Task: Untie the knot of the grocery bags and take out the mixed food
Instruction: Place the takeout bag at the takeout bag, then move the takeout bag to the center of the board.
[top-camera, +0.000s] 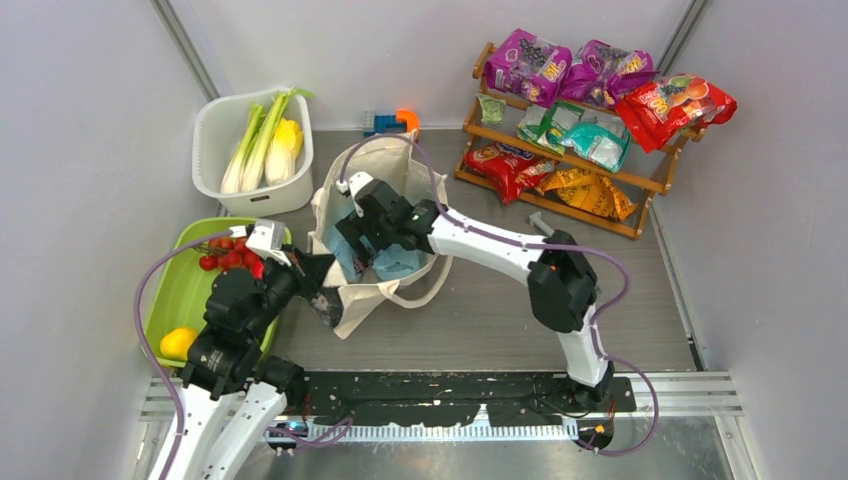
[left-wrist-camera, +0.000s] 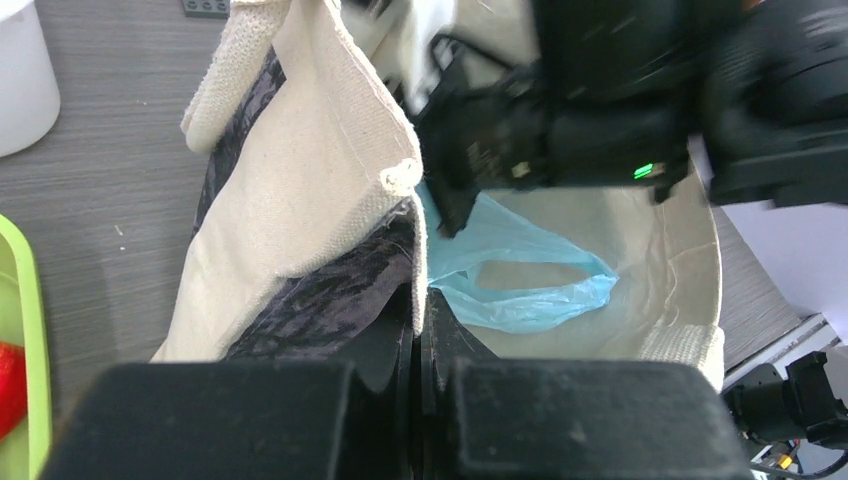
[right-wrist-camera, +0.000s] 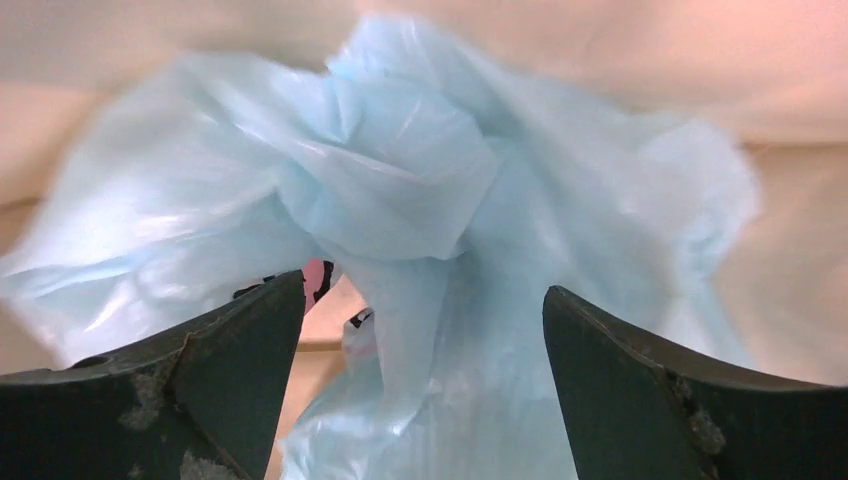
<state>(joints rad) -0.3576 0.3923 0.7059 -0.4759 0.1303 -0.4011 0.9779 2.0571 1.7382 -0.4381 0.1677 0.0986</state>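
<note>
The left gripper (left-wrist-camera: 418, 335) has its jaws clenched on the near rim of the cream canvas tote (left-wrist-camera: 320, 180), which sits on the desk (top-camera: 480, 320). The light-blue plastic bag (right-wrist-camera: 400, 190) lies inside the tote. The right gripper (right-wrist-camera: 425, 300) hovers at the bag's bunched top, jaws released and spread wide.

Light-blue plastic bag (top-camera: 395, 262): from above, largely covered by the right gripper (top-camera: 352, 240); blurred in the right wrist view, print unreadable.
Canvas tote (top-camera: 332, 203) interior: contents beneath the plastic hidden.
Left arm (top-camera: 225, 340): elbow cropped by the bottom edge.
</note>
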